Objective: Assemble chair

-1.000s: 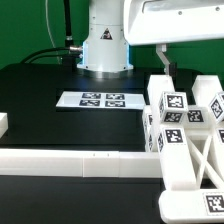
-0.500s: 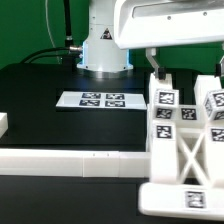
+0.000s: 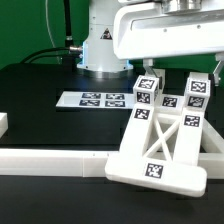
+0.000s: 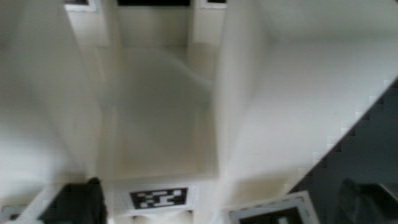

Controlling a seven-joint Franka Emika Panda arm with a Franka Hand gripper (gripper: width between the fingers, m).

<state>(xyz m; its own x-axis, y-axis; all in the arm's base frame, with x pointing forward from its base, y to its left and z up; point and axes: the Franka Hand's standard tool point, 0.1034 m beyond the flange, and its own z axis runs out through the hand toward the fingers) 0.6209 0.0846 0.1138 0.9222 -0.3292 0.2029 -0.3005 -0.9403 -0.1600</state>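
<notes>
the chair (image 3: 165,135) looks close to fully built: a stiff body of white blocky plastic with tagged posts and a cross-braced frame. it sits tipped over on the dark counter (image 3: 40,90) at the exterior view's right, its near end overhanging the long white border rail (image 3: 50,160). the end effector (image 3: 178,72) is mostly hidden behind the wrist housing; its jaws stand spread wide around the chair's upper posts. whether the fingers actually bear on the plastic cannot be told. the wrist view shows only smooth white panels close up and a tag or two. by the look of it the chair is hard, rigid and fairly light, though bulky and smooth-faced, so it could slip or swing in a narrow pinch. a square post or a flat bar of the frame seems the better hold. its long axis runs from the tagged posts at the back down toward the camera, the braced face tilted upward.
</notes>
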